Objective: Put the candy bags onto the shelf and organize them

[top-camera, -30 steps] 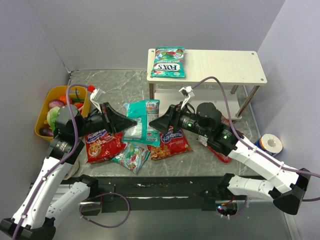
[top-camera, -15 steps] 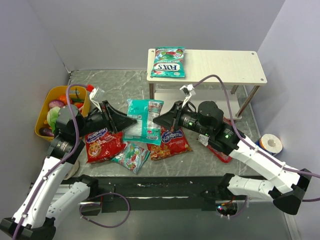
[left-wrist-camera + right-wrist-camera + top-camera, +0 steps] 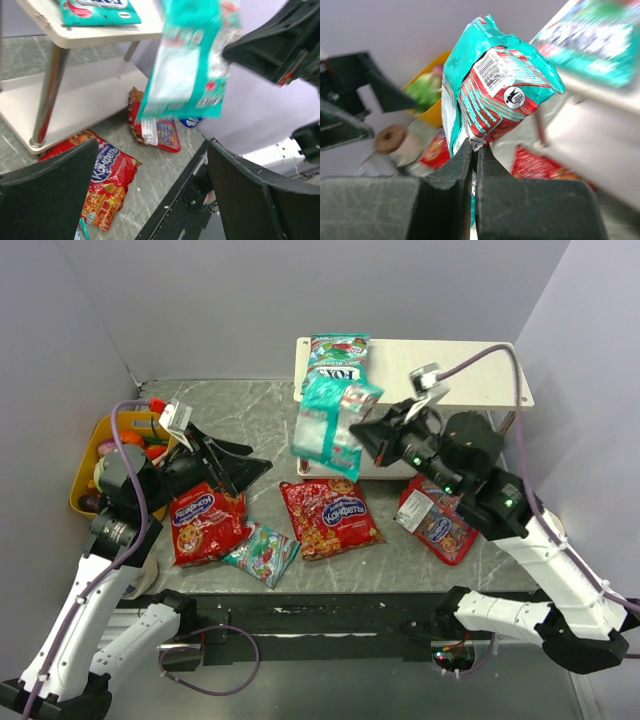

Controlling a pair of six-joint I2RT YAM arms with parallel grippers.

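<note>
My right gripper [image 3: 362, 430] is shut on the right edge of a teal candy bag [image 3: 330, 425], which hangs in the air just in front of the shelf's [image 3: 460, 370] left end. In the right wrist view the jaws [image 3: 474, 150] pinch the bag's [image 3: 495, 85] seam. A second teal bag [image 3: 335, 355] lies on the shelf's top board. Three red bags [image 3: 205, 525] [image 3: 328, 515] [image 3: 438, 520] and one teal bag [image 3: 262, 552] lie on the table. My left gripper [image 3: 240, 458] stands open and empty, left of the held bag [image 3: 187, 65].
A yellow tub [image 3: 90, 455] of toy vegetables stands at the left wall. Grey walls close in the left, back and right. The shelf's lower board [image 3: 85, 95] is bare, with one red bag [image 3: 160, 132] lying on the table in front of its right end.
The left gripper opened and let go of the teal bag, then drew back left. The right gripper shut on that bag and lifted it up and back toward the shelf.
</note>
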